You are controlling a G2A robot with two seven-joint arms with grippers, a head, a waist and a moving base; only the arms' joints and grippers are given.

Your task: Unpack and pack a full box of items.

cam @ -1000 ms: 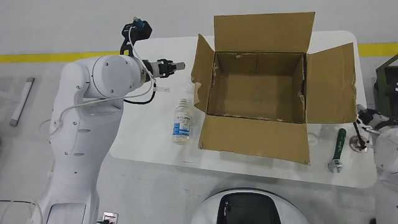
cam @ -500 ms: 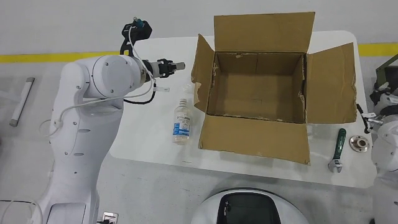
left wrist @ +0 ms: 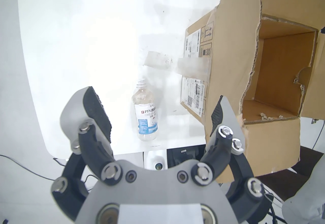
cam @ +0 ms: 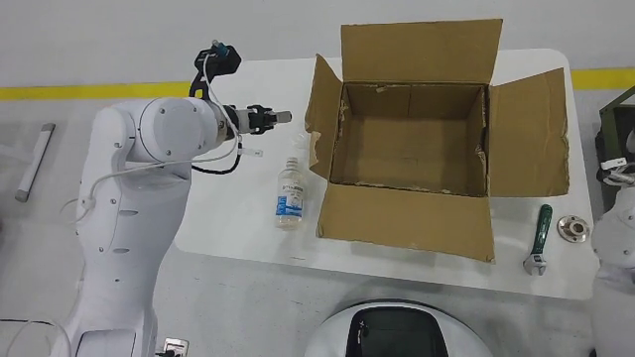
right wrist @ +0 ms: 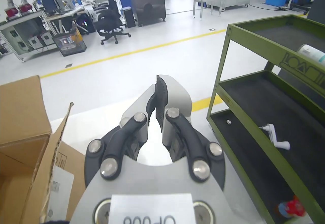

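Note:
An open cardboard box [cam: 409,149] stands mid-table with all flaps out, and its inside looks bare. A clear bottle [cam: 289,193] with a white label lies on the table just left of the box. My left gripper [cam: 281,117] hovers above the table behind the bottle, open and holding nothing. In the left wrist view the bottle [left wrist: 145,118] lies beyond the left gripper [left wrist: 155,96], beside the box [left wrist: 254,87]. A green-handled wrench [cam: 540,240] and a round metal fitting [cam: 572,226] lie right of the box. My right gripper [right wrist: 159,82] is shut on nothing, raised off the table's right end.
The white table [cam: 238,218] has free room left of the bottle. A green shelf cart [right wrist: 279,98] stands close beside the right gripper, holding small items. A torn box flap [right wrist: 61,128] rises near the right gripper.
The right arm has pulled back from the table's right edge, leaving the round metal fitting beside the wrench. The left arm has shifted slightly.

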